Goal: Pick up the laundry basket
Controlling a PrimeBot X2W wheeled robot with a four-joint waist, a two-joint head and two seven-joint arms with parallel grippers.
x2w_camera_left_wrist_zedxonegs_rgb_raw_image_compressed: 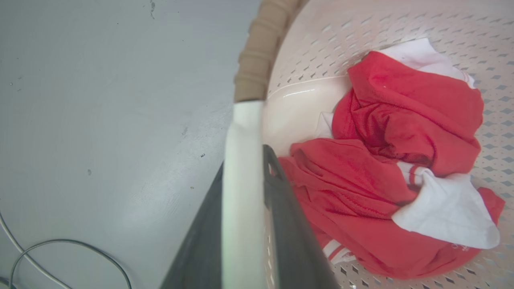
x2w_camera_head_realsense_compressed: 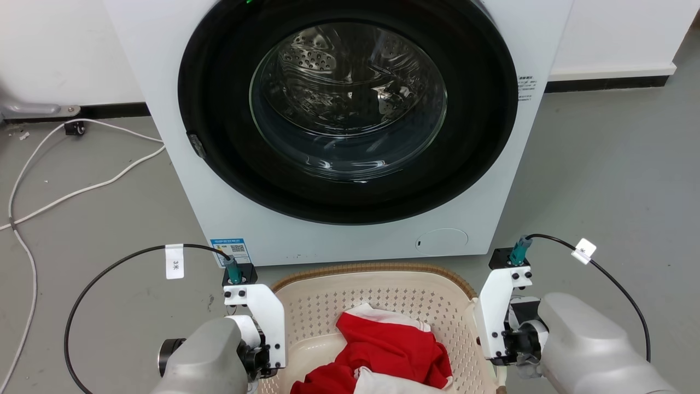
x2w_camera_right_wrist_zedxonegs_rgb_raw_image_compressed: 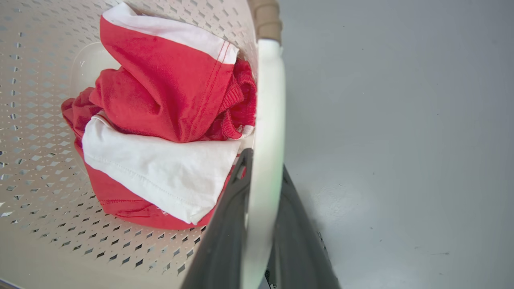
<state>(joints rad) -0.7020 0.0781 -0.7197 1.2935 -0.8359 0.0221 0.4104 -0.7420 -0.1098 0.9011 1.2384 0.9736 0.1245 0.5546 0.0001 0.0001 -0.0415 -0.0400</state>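
At the bottom of the head view, between two pale forearms, a laundry basket (x2w_camera_head_realsense_compressed: 372,269): cream, with perforated walls and a brown woven-look rim, set on the grey floor (x2w_camera_head_realsense_compressed: 601,180) side of things just in front of the washing machine (x2w_camera_head_realsense_compressed: 350,241). Whether resting on that floor or raised off it, cannot tell. Inside, crumpled clothes (x2w_camera_head_realsense_compressed: 383,345) in red and white, heaped in the bottom.

On the basket's left side, the left gripper (x2w_camera_left_wrist_zedxonegs_rgb_raw_image_compressed: 245,160) closed narrow on the white left handle (x2w_camera_left_wrist_zedxonegs_rgb_raw_image_compressed: 241,132). One dark finger inside the wall beside the red cloth, the other outside over bare floor, the white bar pinched between them.

On the right side, the mirror of it: the right gripper (x2w_camera_right_wrist_zedxonegs_rgb_raw_image_compressed: 263,160) clamped narrow on the white right handle (x2w_camera_right_wrist_zedxonegs_rgb_raw_image_compressed: 268,100). Inner finger next to a white fold of cloth, outer finger over the floor. Brown rim joining each handle just beyond the fingertips.

Above each wrist, a black cable (x2w_camera_head_realsense_compressed: 109,273) with a white tag, looping outward.

Further off, the machine's white front with a round dark-ringed glass door (x2w_camera_head_realsense_compressed: 350,98), steel drum visible behind the glass. Low on the front, near the left wrist's plug, a small blue label (x2w_camera_head_realsense_compressed: 229,249).

Left of the machine, a white cord (x2w_camera_head_realsense_compressed: 82,189) trailing across the floor. Farthest back, a white wall (x2w_camera_head_realsense_compressed: 54,49) with dark skirting (x2w_camera_head_realsense_compressed: 601,83).
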